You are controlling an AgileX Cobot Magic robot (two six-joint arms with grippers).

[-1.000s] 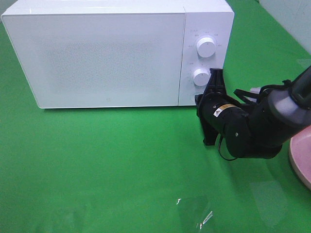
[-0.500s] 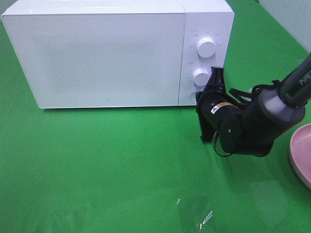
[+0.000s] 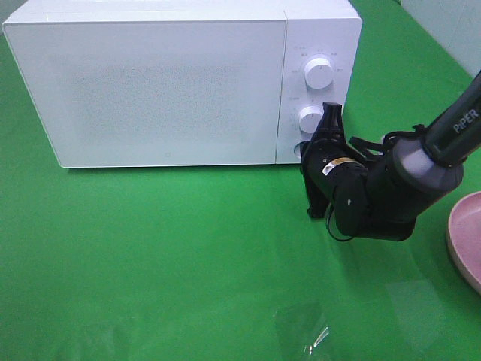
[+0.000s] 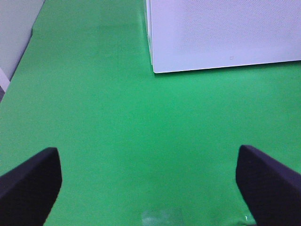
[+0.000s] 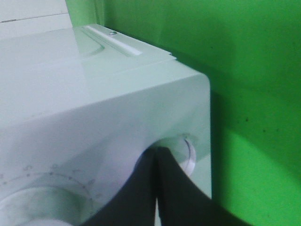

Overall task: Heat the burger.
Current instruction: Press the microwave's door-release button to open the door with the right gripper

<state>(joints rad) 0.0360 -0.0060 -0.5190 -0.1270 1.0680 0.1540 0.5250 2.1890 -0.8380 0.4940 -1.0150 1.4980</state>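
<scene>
Two tools, one task item unseen. R. tool (image 5: 155, 157), tips pressed together, sits at the round button (image 5: 188, 153) under the lower knob (image 3: 310, 119) of the closed microwave (image 3: 165, 90). L. tool (image 4: 148, 181) is spread wide and empty over the green bench (image 3: 188, 256). No burger in view; the visible part of the pink plate (image 3: 466, 233) is bare. Est.: light, soft, layers slip, so grip low across bun sides, gently.

The table (image 3: 150, 256) before the microwave (image 3: 150, 11) lies open. Its shut door (image 3: 165, 90) bars the inside. The right gripper (image 5: 156, 153) and arm (image 3: 376, 195) crowd the panel's (image 3: 319, 37) lower corner, with a plate (image 3: 467, 233) farther right.
</scene>
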